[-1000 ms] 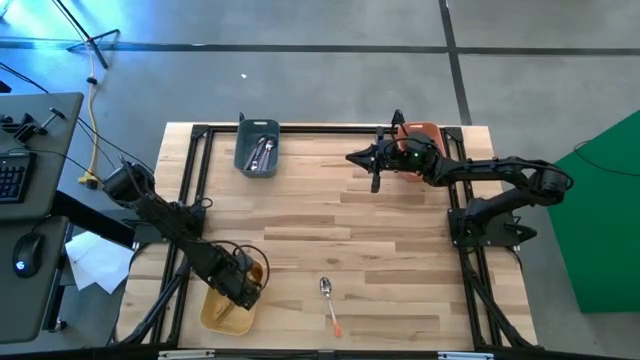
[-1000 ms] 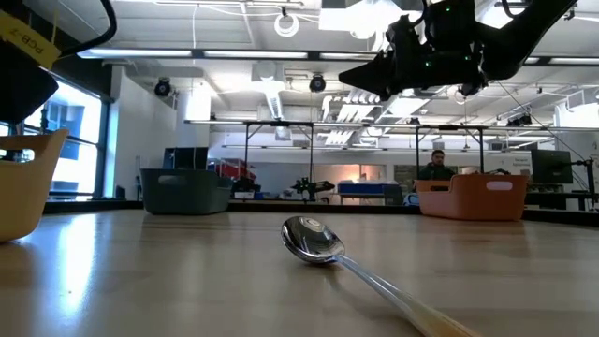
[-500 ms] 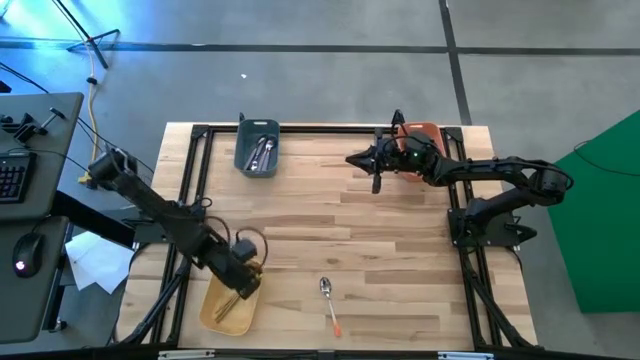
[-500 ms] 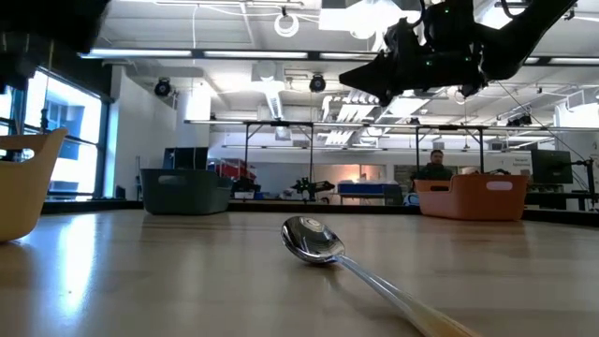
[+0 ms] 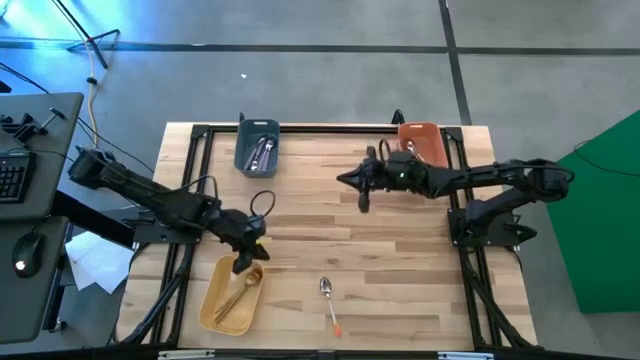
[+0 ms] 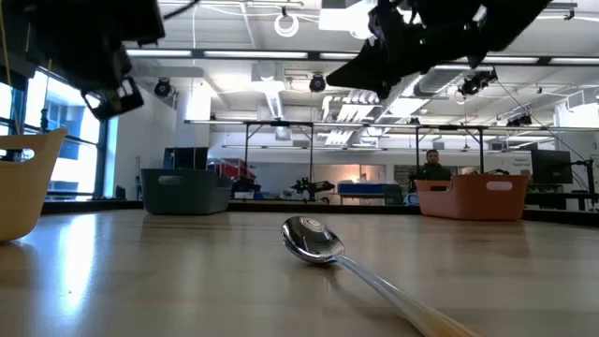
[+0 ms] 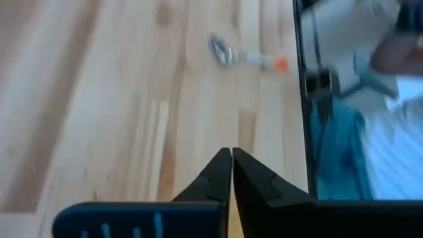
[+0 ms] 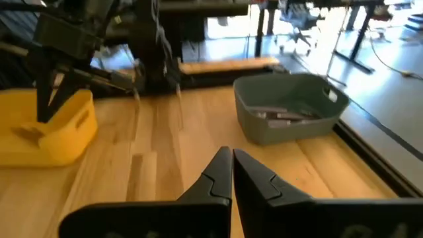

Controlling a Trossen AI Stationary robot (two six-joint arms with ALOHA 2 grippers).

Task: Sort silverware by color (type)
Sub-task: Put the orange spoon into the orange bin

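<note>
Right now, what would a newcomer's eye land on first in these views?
The lone silver spoon with an orange handle lying on the bare wooden table near its front edge. Then the yellow plastic bin of gold cutlery at front left, with the left gripper shut just above it.

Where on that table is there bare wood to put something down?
Bare wood lies between the gray bin and orange bin, and right of the lone spoon. It is crowded by the yellow bin, where the left gripper hangs.
</note>
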